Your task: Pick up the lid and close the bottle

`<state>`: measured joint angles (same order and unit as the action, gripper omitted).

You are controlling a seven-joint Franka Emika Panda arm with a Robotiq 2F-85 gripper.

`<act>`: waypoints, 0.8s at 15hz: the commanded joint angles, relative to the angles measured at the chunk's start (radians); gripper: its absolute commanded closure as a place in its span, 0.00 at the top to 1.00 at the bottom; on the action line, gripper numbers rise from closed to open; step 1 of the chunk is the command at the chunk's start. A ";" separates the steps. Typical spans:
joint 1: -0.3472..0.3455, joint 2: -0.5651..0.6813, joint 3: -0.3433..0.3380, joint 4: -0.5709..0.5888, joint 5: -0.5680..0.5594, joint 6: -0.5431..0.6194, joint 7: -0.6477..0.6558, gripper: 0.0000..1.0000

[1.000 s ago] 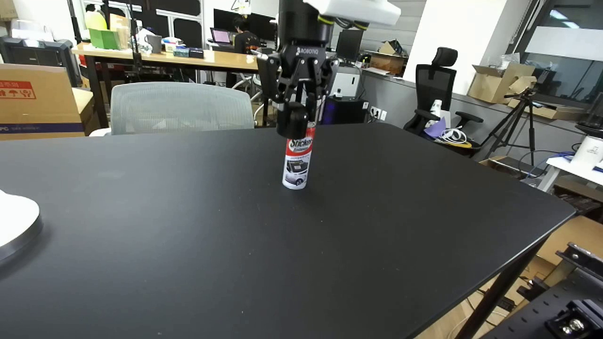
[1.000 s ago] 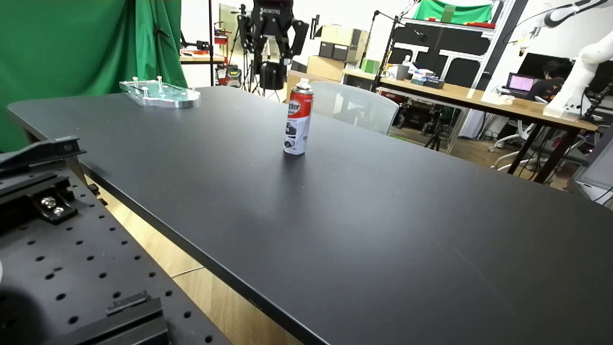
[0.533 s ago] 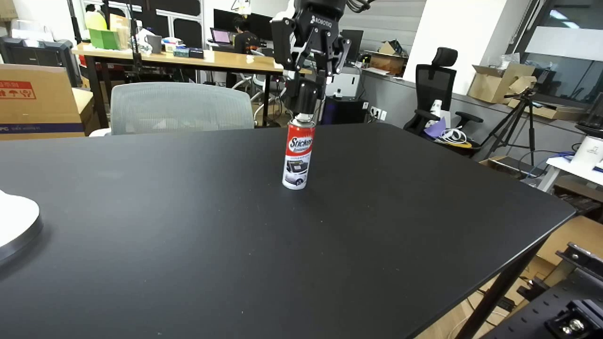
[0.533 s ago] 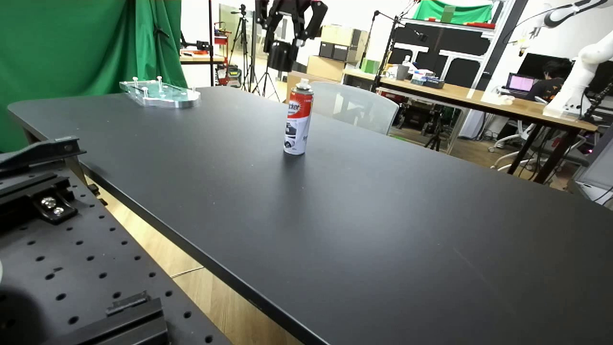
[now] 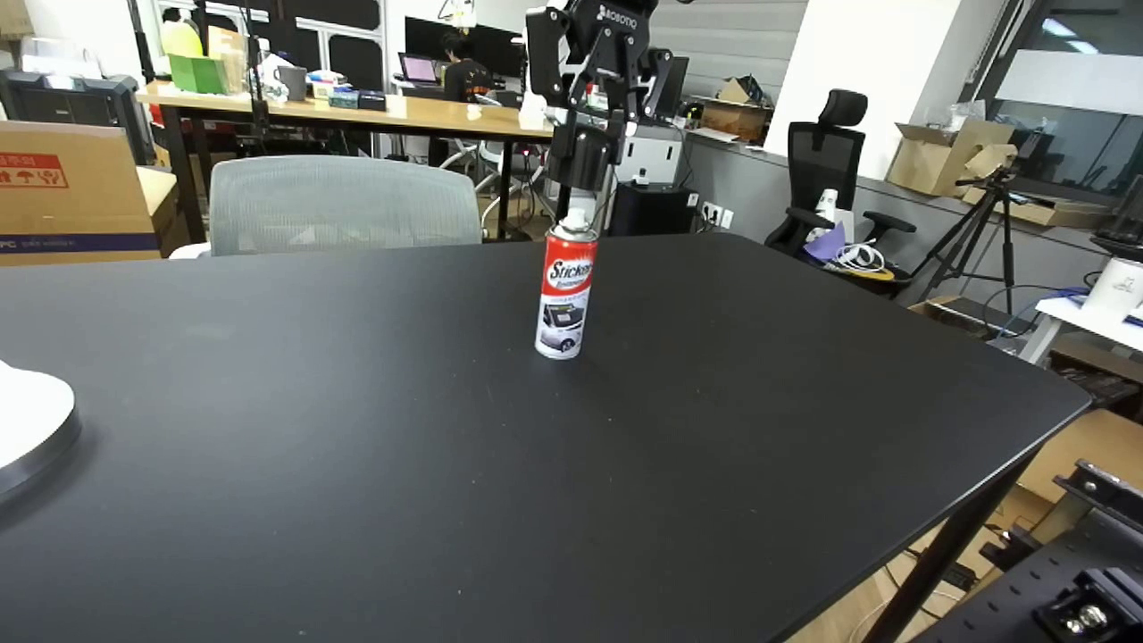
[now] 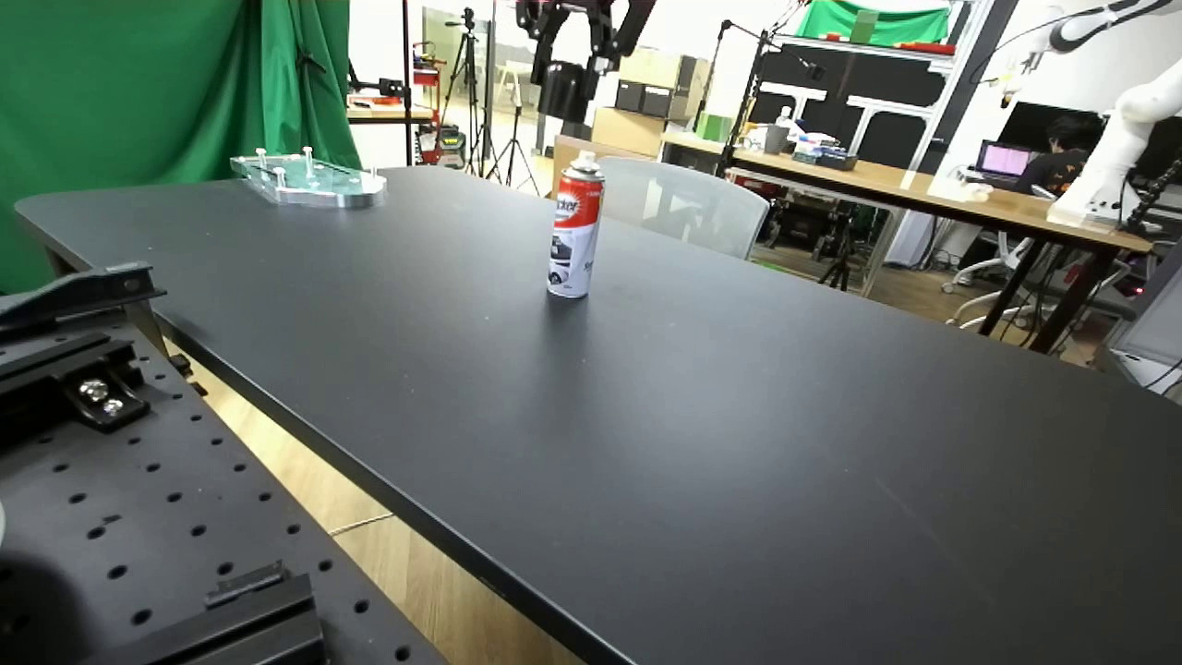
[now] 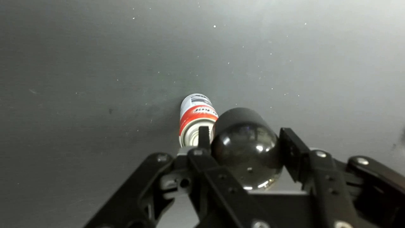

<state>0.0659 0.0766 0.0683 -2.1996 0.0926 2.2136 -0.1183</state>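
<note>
The white bottle with a red label [image 5: 564, 290] stands upright on the black table, its top uncovered with a pale nozzle showing. It also shows in an exterior view [image 6: 574, 226] and in the wrist view [image 7: 197, 115]. My gripper [image 7: 245, 136] is shut on the black domed lid [image 7: 246, 148], one finger on each side, dome toward the wrist camera. The lid hangs above the bottle, apart from it, in both exterior views [image 5: 579, 159] [image 6: 563, 90]. It looks slightly tilted. In the wrist view, the lid and left finger cover part of the bottle's top.
A clear plate with pegs [image 6: 319, 185] lies at the far end of the black table [image 6: 646, 443]. A white rounded object [image 5: 31, 420] sits at the table's left edge. A mesh chair [image 5: 344, 205] stands behind the table. A perforated metal bench [image 6: 185, 480] stands beside it.
The gripper and lid have risen and shifted right in both exterior views, and the gripper has tilted. The lid no longer covers the bottle's top in an exterior view. The bottle has not moved.
</note>
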 commanded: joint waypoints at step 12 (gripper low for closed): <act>0.009 0.158 -0.021 0.140 -0.138 -0.012 0.118 0.32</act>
<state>0.0663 0.2240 0.0455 -2.0941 -0.0233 2.2209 -0.0451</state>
